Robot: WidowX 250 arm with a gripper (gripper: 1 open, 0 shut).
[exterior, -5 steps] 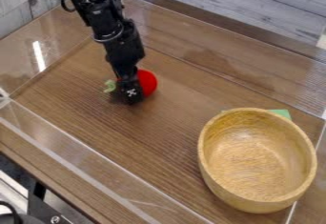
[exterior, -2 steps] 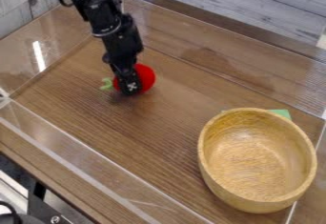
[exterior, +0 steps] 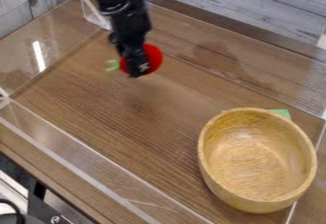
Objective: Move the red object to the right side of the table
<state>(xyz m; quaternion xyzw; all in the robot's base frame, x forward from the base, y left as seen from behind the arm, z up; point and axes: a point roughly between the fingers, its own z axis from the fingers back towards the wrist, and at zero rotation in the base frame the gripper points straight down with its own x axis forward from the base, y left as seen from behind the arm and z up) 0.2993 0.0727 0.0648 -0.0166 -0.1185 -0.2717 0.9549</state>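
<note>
The red object [exterior: 152, 58], a small round toy fruit with a green leaf on its left side, hangs a little above the brown wood-grain table [exterior: 140, 123] in the upper left of the camera view. My black gripper [exterior: 137, 64] points down from above and is shut on it, its fingers partly covering the fruit's left half.
A large light wooden bowl [exterior: 257, 158] stands at the lower right, with a green item [exterior: 283, 114] peeking out behind its far rim. Low clear acrylic walls [exterior: 76, 161] border the tabletop at the front and left.
The gripper closed on the red object where it lay on the table, then lifted it and carried it up and slightly right in the view.
</note>
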